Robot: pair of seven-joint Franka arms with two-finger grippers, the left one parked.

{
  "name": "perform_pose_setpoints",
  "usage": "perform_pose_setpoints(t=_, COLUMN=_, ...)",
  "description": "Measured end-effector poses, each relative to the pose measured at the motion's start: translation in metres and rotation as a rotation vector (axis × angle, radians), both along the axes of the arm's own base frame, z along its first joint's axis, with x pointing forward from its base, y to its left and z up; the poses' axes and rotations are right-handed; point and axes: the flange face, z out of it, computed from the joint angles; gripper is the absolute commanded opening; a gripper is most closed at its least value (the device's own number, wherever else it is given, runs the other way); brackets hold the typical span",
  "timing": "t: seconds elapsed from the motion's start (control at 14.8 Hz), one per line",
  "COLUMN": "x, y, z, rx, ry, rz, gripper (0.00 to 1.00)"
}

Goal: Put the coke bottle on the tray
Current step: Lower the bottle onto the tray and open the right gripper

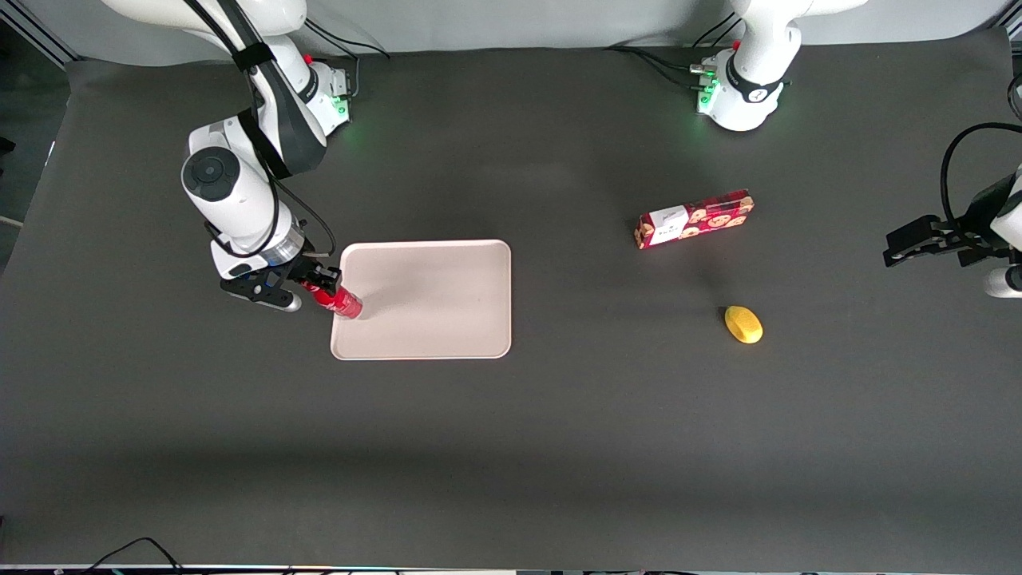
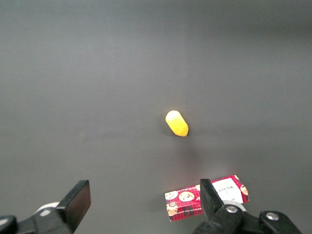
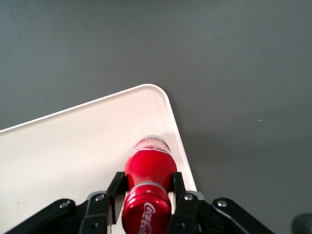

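Gripper: the right arm's black 2-finger gripper [image 1: 321,286] hangs over the tray's edge toward the working arm's end of the desk, pointing almost straight down.
Jaws: pinching the small red plastic coke bottle [image 3: 147,187] around its body, 1 finger [image 3: 116,191] pressed on each side, as the right wrist view shows.
Bottle: it leans out of the gripper at about 4 o'clock in the front view [image 1: 340,301], its free end over the tray's rim; whether it touches the tray cannot be told.
Tray: the large flat pale pinkish-beige rectangular tray with rounded corners and a low rim [image 1: 447,319] lies on the dark grey desk [image 1: 559,447]; its flat surface is bare apart from the bottle's end at the rim.
Box: a long red cookie box with a white label [image 1: 694,219] lies well apart from the tray, toward the parked arm's end.
Yellow item: a small rounded yellow object [image 1: 743,324] sits near the box, at about 5 o'clock from it, nearer the front camera.
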Motion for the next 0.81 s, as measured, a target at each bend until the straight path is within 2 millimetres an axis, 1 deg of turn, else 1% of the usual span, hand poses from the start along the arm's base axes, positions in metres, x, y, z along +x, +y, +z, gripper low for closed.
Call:
perform_pose_setpoints(t=0.54, x=-0.006, y=0.023, z=-0.03, rx=0.043, ry=-0.016, rz=-0.077, gripper=0.0)
perform_pose_setpoints(t=0.61, x=-0.006, y=0.024, z=-0.033, rx=0.043, ry=-0.013, rz=-0.079, gripper=0.17)
perform_pose_setpoints(t=0.67, x=-0.006, y=0.024, z=-0.032, rx=0.044, ry=-0.014, rz=-0.079, gripper=0.62)
perform_pose_setpoints(t=0.74, x=-0.006, y=0.024, z=-0.032, rx=0.044, ry=-0.014, rz=-0.079, gripper=0.88)
perform_pose_setpoints(t=0.81, x=-0.006, y=0.024, z=-0.032, rx=0.044, ry=-0.015, rz=-0.079, gripper=1.0)
